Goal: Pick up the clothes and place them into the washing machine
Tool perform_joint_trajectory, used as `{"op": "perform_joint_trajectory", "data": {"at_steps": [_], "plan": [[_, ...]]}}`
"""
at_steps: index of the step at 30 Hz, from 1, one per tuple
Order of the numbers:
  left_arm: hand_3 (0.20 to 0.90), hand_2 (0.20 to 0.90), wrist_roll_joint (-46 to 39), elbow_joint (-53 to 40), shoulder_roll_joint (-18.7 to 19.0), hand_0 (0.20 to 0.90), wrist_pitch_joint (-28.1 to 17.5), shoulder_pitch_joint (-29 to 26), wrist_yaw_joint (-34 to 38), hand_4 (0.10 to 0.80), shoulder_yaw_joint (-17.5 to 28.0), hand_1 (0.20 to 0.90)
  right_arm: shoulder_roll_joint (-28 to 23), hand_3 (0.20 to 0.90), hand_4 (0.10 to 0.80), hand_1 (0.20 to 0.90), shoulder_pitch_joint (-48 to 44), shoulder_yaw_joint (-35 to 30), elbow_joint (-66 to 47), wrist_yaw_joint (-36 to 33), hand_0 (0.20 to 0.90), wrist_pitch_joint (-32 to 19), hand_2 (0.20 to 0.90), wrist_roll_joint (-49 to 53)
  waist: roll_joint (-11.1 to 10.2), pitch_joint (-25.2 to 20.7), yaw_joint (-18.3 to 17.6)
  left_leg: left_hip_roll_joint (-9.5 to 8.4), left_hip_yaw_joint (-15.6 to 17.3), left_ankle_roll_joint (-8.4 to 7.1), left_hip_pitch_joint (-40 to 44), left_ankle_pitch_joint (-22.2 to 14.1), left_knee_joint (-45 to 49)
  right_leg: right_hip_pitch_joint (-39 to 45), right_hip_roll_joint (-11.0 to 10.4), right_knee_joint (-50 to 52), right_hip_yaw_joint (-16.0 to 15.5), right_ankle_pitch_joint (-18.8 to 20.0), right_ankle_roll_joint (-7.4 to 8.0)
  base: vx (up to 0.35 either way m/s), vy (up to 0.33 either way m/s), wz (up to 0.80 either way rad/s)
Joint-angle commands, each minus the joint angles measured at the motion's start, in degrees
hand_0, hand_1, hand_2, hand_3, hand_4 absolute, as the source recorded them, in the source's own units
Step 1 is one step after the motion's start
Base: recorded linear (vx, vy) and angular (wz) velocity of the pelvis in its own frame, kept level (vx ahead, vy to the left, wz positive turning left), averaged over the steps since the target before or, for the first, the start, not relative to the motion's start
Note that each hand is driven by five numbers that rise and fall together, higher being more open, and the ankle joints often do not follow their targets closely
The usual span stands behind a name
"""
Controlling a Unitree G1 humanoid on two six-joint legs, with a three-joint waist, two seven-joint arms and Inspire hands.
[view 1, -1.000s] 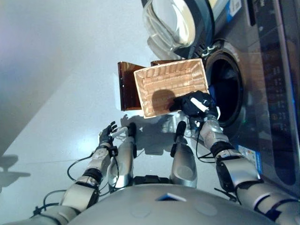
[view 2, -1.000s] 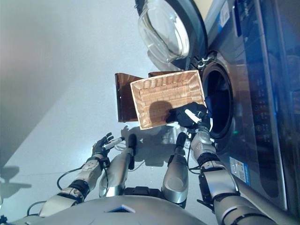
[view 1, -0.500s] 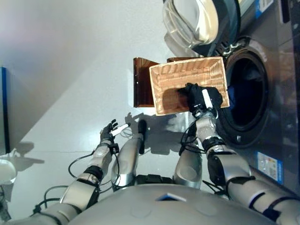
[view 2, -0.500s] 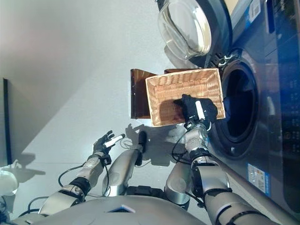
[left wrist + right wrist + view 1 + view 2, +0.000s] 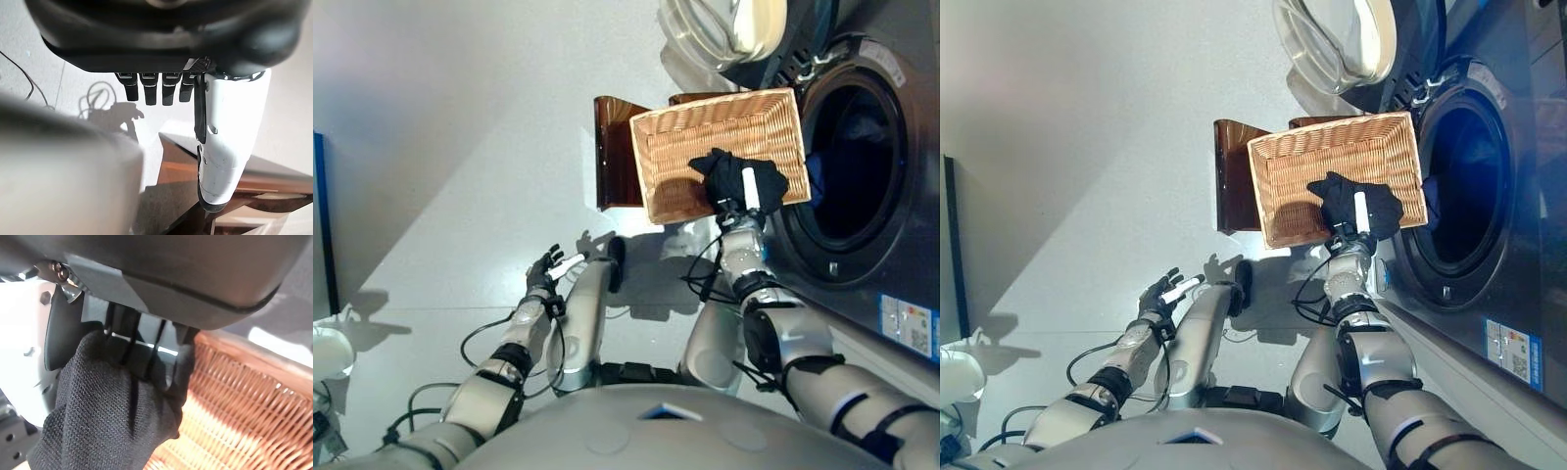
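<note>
A black knitted cloth [image 5: 107, 411] is bunched in my right hand [image 5: 751, 186], whose fingers [image 5: 146, 352] curl round it. Hand and cloth hang over the near right part of a wicker basket [image 5: 695, 137]. The basket's woven floor [image 5: 234, 421] shows bare beside the cloth. Just right of the basket gapes the washing machine's round drum opening [image 5: 857, 147], with a bit of blue fabric [image 5: 815, 181] at its rim. My left hand [image 5: 548, 269] is low at the left, open, fingers [image 5: 151, 88] straight and holding nothing.
The washer's glass door [image 5: 734, 24] stands swung open above the basket. A brown stand [image 5: 612, 152] carries the basket. The washer front [image 5: 901, 323] fills the right side. A white object [image 5: 328, 352] and a dark blue edge [image 5: 321, 225] sit at the far left.
The camera has swung, shifting the whole picture. My right hand has gone from the basket's near right corner a little further in over it, still clutching the black cloth. The left hand is unchanged.
</note>
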Motion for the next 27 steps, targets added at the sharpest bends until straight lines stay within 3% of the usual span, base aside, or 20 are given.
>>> {"op": "perform_joint_trajectory", "data": {"at_steps": [1, 18, 23, 27], "plan": [[0.9, 0.9, -1.37, -3.43, 3.7, 0.9, -2.3, 1.19, 0.59, 0.8, -0.71, 0.9, -0.3, 0.2, 0.3, 0.2, -3.93, -3.02, -2.34, 1.58, 0.2, -2.95, 0.2, 2.98, 0.2, 0.33, 1.83, 2.49, -1.28, -4.39, 0.69, -1.11, 1.46, -0.52, 0.04, 7.69, 1.84, -5.91, -2.63, -0.007, 0.033, -0.04], [0.9, 0.9, -0.92, -2.58, 3.29, 0.9, -2.05, 3.43, 1.6, 0.8, 1.59, 0.9, -5.95, 0.2, 0.3, 0.2, -2.44, -16.97, -5.56, 1.36, 0.2, -10.85, 0.2, 14.45, -1.01, -0.6, -0.4, 3.95, -1.0, -4.68, -2.31, -3.9, 4.91, -5.07, 1.61, 11.32, 3.91, -8.41, -3.06, 0.012, 0.003, -0.06], [0.9, 0.9, -0.72, -2.7, 3.54, 0.9, -2.23, 3.65, 1.33, 0.8, 1.63, 0.9, -8.09, 0.2, 0.3, 0.2, -2.96, -18.13, -5.33, 1.7, 0.2, -11.6, 0.2, 15.09, -0.88, -0.97, -0.58, 4.08, -1.0, -4.77, -2.85, -4.43, 5.87, -5.59, 1.56, 12.31, 4.0, -9.06, -3.13, 0.002, -0.003, -0.02], [0.9, 0.9, -0.64, -2.43, 3.4, 0.9, -2.33, 4.07, 1.2, 0.8, 2.4, 0.9, -9.76, 0.2, 0.3, 0.2, -1.51, -15.43, -6.65, 1.31, 0.2, -10.3, 0.2, 10.73, -1.71, -1.5, -1.11, 4.58, -0.64, -4.89, -2.56, -4.26, 5.31, -5.39, 1.8, 11.61, 3.89, -8.59, -3.14, 0.005, 0.001, -0.01]]}}
